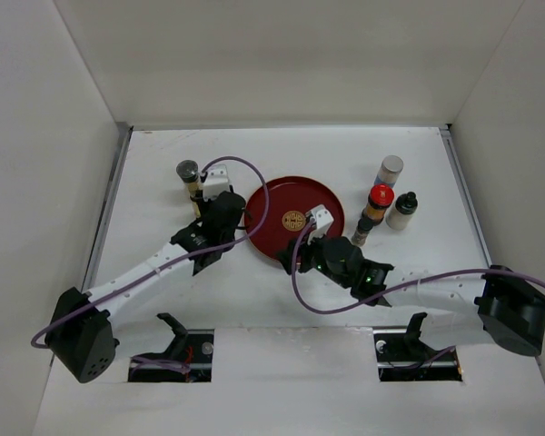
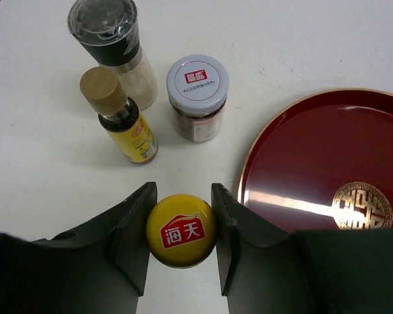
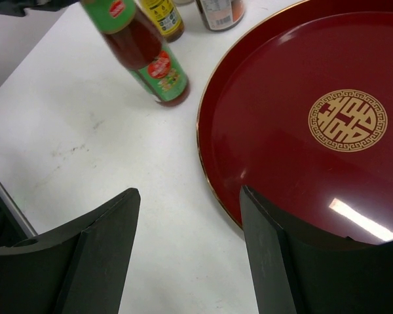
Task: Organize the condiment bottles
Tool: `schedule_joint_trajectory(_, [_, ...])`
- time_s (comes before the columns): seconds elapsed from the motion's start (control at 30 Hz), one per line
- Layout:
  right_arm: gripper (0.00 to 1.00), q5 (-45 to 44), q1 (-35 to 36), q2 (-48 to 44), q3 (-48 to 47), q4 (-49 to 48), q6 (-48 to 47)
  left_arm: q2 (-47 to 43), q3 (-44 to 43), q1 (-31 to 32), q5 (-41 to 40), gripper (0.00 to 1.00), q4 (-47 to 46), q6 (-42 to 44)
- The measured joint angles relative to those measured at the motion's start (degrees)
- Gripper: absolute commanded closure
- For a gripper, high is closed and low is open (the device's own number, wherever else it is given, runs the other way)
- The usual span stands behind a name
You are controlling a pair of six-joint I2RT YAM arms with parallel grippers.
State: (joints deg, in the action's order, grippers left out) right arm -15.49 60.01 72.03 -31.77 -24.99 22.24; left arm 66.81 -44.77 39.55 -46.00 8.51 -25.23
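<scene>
yellow cap [image 2: 181,230] pinched in your left gripper [image 2: 182,216], its bottle [image 3: 154,65] just beside the red tray [image 2: 301,163]; likely glass, smooth cap may slip, so hold the neck; right gripper [image 3: 188,196] spread, empty.

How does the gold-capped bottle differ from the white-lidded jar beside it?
The gold-capped bottle is slim with a narrow neck; the white-lidded jar is squat and wide. The bottle wears a yellow label; the jar shows dark brown contents. The bottle's cap is plain; the jar's lid carries a red logo. Both stand upright on the table, outside the red tray, ungripped.
</scene>
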Motion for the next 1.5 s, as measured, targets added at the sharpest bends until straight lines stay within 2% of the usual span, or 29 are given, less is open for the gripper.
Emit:
schedule_joint_trajectory(0.23, [0.34,0.1,-1.6,-2.3,2.2,-0.8,0.1,-1.8,-6.3,3.0,-1.0,0.84,2.8,2.9])
schedule_joint_trajectory(0.4, [0.34,0.1,-4.1,-5.6,3.9,-1.6,0.7,0.7,-12.6,4.6,-0.4,0.84,-2.1,4.5])
schedule_joint_trajectory(0.63, [0.34,0.1,-8.0,-10.3,6.6,-2.8,2.2,14.9,-20.7,3.7,4.2,0.84,-9.0,5.6])
schedule_joint_trajectory(0.87, [0.34,0.1,-10.3,-13.1,7.9,-3.0,3.5,28.0,-28.2,1.9,10.0,0.84,-10.3,6.1])
schedule_joint_trajectory(1.13, [0.34,0.1,-10.9,-13.6,8.3,-3.0,3.8,36.4,-34.2,1.2,13.1,0.84,-13.3,7.3])
schedule_joint_trajectory(1.33, [0.34,0.1,-10.9,-14.3,8.4,-3.0,3.8,40.6,-34.9,0.9,13.8,0.82,-17.4,8.7])
schedule_joint_trajectory(1.4, [0.34,0.1,-10.9,-14.3,8.4,-3.0,3.8,41.2,-35.1,0.8,14.0,0.79,-18.7,9.2])
schedule_joint_trajectory(1.5, [0.32,0.1,-10.9,-14.3,8.4,-3.0,3.8,41.5,-35.1,0.6,14.0,0.65,-19.8,9.9])
